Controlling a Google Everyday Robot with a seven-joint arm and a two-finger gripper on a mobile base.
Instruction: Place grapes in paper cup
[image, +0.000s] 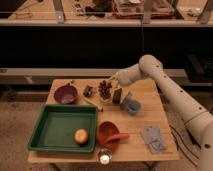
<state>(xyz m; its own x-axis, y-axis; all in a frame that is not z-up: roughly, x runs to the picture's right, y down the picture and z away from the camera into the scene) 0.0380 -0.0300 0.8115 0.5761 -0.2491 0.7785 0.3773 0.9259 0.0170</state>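
Note:
The grapes (105, 89), a dark purple-brown bunch, hang at the back middle of the wooden table (150, 117). My gripper (113, 81) reaches in from the right and is shut on the top of the bunch. Right under the grapes a pale cream rim shows, which looks like the paper cup (106, 100). The bunch hides most of the cup. I cannot tell whether the grapes touch the cup.
A purple bowl (65, 93) stands at the back left. A green tray (55, 131) holds an apple (81, 136). An orange bowl (106, 132), a clear glass (104, 158), a grey cloth (152, 138), a grey mug (131, 104) and a dark block (117, 95) are nearby.

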